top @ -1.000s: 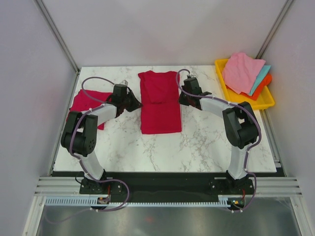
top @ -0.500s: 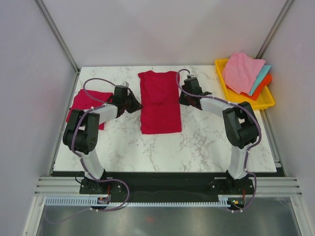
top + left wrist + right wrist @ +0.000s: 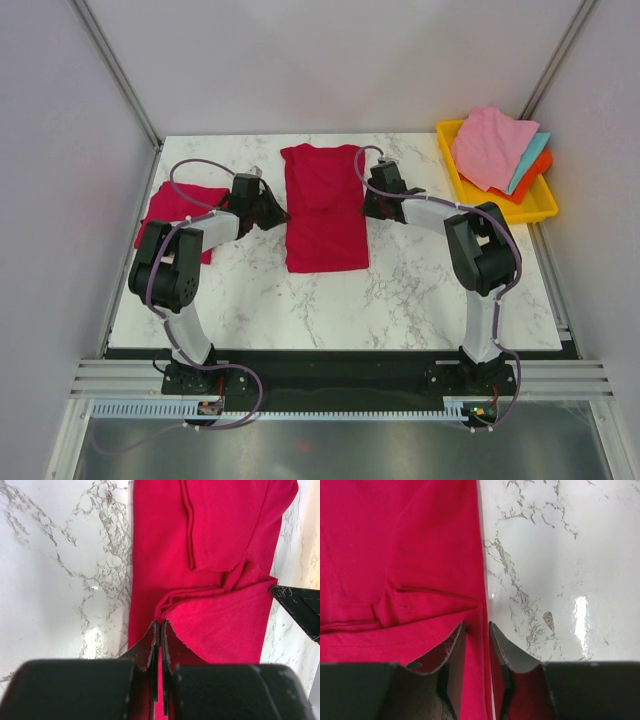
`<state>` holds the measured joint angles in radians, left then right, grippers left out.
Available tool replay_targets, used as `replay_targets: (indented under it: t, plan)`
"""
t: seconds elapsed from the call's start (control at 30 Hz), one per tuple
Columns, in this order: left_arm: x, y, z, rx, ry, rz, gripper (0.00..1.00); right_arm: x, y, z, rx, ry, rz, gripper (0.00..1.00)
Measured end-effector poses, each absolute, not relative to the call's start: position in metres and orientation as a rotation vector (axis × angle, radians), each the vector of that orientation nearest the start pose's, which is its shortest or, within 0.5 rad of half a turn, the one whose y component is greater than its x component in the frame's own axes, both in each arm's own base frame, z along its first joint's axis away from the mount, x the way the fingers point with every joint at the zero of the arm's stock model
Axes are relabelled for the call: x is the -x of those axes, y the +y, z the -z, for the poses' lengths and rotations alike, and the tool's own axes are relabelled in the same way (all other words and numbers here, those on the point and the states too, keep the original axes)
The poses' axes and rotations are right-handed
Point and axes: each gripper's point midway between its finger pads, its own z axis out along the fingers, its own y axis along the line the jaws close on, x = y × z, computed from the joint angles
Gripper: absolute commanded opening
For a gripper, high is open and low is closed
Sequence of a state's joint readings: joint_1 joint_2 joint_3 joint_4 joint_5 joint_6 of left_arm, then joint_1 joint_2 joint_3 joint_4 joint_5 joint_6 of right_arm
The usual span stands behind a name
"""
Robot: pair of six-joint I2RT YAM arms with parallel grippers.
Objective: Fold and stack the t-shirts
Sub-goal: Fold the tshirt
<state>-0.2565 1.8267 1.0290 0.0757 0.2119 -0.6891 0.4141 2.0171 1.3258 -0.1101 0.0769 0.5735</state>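
Left claw [image 3: 160,625] clamped tight on shirt [image 3: 325,225] left edge. Right claw [image 3: 476,627] jaws slightly apart, astride right edge. Shirt flat on worktop [image 3: 420,290].

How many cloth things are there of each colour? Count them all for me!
Red: 2, the t-shirt in the middle and the t-shirt on the left
Pink: 1, the pink cloth
Teal: 1, the teal cloth
Orange: 1, the orange cloth
Total: 5
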Motion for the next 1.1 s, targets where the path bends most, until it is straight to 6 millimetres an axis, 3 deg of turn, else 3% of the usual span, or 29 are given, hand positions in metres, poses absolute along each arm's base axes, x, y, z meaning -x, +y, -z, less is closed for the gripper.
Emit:
replay_targets:
  t: [0.2, 0.3, 0.33, 0.67, 0.97, 1.1]
  plan:
    - [-0.429, -0.177, -0.053, 0.399, 2.35, 0.715, 0.02, -0.466, 0.214, -0.035, -0.224, 2.397, -0.375, 0.19]
    - [-0.429, -0.177, -0.053, 0.399, 2.35, 0.715, 0.02, -0.466, 0.214, -0.036, -0.221, 2.395, -0.374, 0.01]
    - [-0.429, -0.177, -0.053, 0.399, 2.35, 0.715, 0.02, -0.466, 0.214, -0.036, -0.217, 2.395, -0.372, 0.0]
    - [-0.429, -0.177, -0.055, 0.399, 2.347, 0.715, 0.02, -0.466, 0.214, -0.041, -0.215, 2.383, -0.377, 0.0]
    - [-0.43, -0.174, -0.076, 0.396, 2.301, 0.705, 0.02, -0.465, 0.213, -0.075, -0.213, 2.317, -0.41, 0.0]
    - [-0.431, -0.173, -0.078, 0.399, 2.293, 0.698, 0.02, -0.466, 0.214, -0.079, -0.214, 2.305, -0.415, 0.0]
